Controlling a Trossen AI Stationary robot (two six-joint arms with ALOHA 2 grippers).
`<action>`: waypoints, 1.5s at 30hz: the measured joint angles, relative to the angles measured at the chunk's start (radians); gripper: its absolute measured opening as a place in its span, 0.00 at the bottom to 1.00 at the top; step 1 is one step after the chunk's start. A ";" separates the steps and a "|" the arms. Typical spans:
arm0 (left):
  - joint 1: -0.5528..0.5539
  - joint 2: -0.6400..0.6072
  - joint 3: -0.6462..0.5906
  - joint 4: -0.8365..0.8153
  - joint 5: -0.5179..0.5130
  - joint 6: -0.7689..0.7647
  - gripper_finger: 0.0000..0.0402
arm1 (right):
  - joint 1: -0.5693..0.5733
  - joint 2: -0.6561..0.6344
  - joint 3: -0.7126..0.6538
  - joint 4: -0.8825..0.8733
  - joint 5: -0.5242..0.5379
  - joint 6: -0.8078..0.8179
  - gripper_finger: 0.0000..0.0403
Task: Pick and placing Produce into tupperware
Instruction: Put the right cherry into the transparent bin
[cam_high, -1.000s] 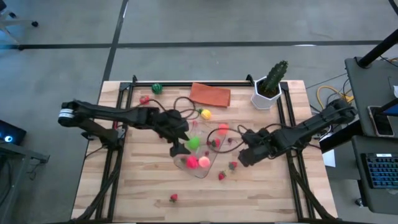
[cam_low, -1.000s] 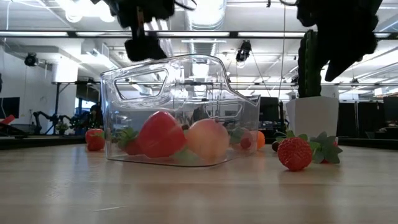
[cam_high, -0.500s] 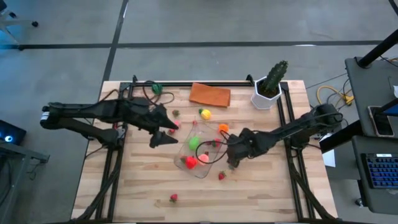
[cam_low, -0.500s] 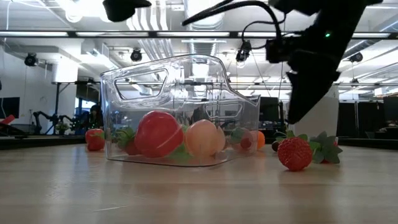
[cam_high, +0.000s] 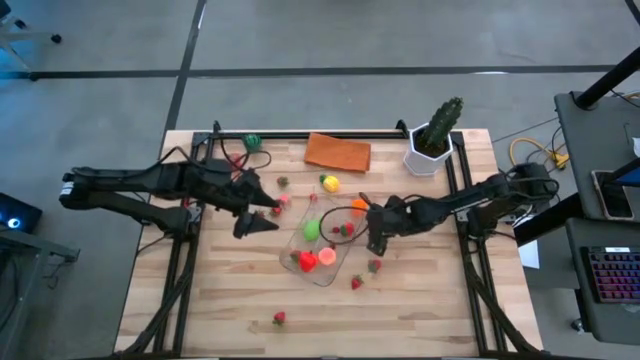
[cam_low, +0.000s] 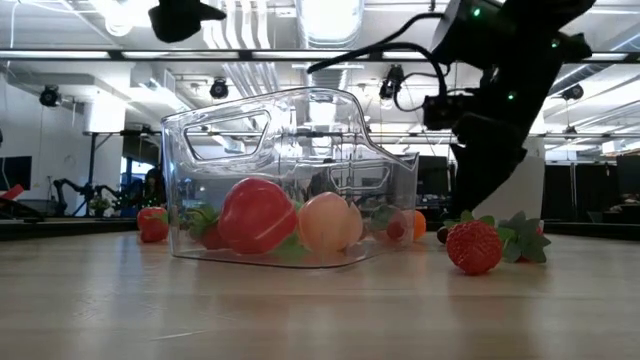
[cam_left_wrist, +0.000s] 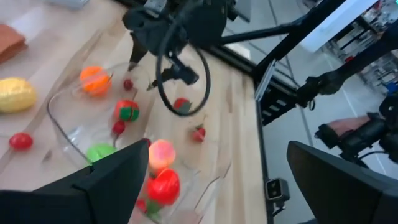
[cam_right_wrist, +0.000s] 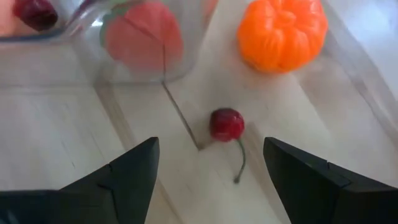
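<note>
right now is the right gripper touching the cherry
Apart. The right wrist view shows the cherry lying on bare wood between the open fingers of the right gripper, clear gaps either side.

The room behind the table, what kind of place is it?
Probably a robotics lab or workshop: exposed ceiling lights, a bare concrete floor, and a computer keyboard beside the wooden table.
</note>
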 joint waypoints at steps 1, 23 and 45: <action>0.000 0.001 -0.008 -0.001 0.000 0.000 0.92 | -0.013 0.000 -0.006 0.018 -0.012 -0.005 0.70; 0.001 0.005 -0.058 0.002 -0.056 0.000 0.92 | -0.096 0.088 -0.068 0.204 -0.097 -0.180 0.70; 0.001 0.005 -0.060 0.002 -0.055 0.000 0.92 | -0.096 0.086 -0.067 0.183 -0.081 -0.132 0.29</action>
